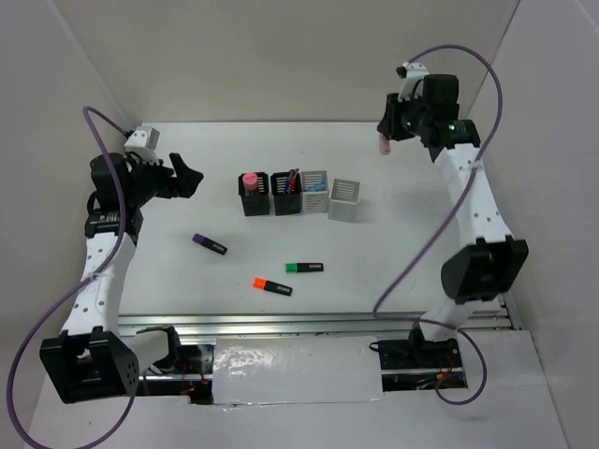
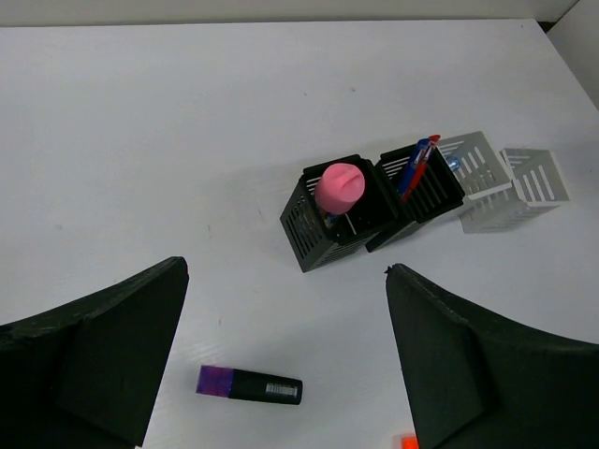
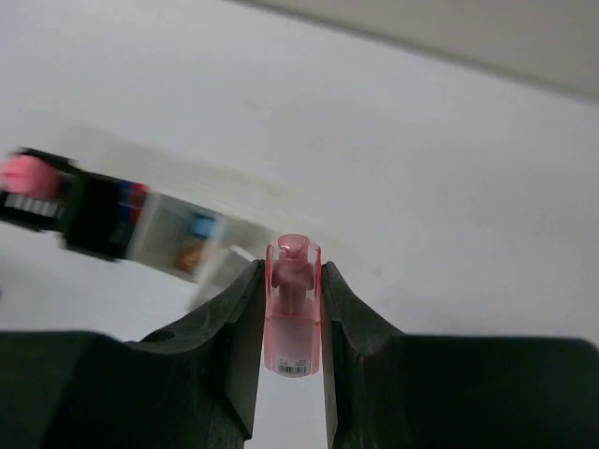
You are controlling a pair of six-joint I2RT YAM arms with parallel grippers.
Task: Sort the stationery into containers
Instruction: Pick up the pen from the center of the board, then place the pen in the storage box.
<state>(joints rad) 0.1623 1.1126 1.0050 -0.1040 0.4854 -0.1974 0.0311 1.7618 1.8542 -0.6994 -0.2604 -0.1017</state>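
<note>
Right gripper (image 3: 293, 271) pinches a pink highlighter (image 3: 293, 327) aloft, left gripper (image 2: 285, 276) gapes empty. Black pen cups (image 1: 253, 201) are partly stocked. Purple highlighter (image 1: 210, 244), green highlighter (image 1: 304, 267) and orange highlighter (image 1: 272, 286) wait on the worktop (image 1: 374, 271).

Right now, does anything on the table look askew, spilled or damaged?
Nothing spilled or damaged. The end grey cup sits slightly out of line with the other three cups, a little nearer the arms. The purple highlighter, green highlighter and orange highlighter lie loose, simply unsorted.
</note>
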